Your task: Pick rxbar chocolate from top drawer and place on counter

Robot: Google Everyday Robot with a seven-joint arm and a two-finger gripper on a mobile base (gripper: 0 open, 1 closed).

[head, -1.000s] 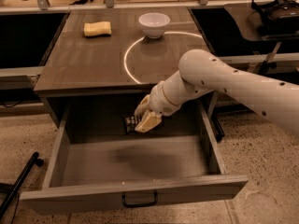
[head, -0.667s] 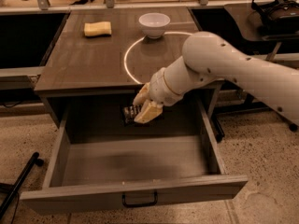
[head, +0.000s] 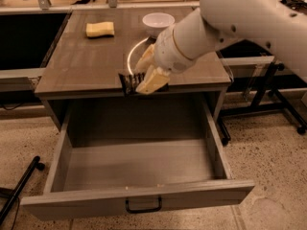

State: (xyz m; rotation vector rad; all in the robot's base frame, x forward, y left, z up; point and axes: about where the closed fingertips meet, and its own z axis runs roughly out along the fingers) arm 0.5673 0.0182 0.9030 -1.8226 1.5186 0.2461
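Note:
My gripper (head: 143, 78) is shut on the rxbar chocolate (head: 128, 83), a dark bar with pale stripes. It holds the bar in the air at the counter's front edge, above the back of the open top drawer (head: 139, 164). The bar sticks out to the left of the cream fingers (head: 151, 80). The drawer is pulled fully out, its inside bare, with a dark handle (head: 143, 206) on its front panel. The counter (head: 86, 63) is brown-grey with a white arc line (head: 130, 56).
A yellow sponge (head: 100, 29) lies at the counter's back left and a white bowl (head: 158, 23) at its back middle. Dark side tables stand left and right. A black stand leg (head: 21, 188) lies on the floor left of the drawer.
The gripper has lifted the bar up out of the drawer to the level of the counter's front edge, and the arm has risen with it.

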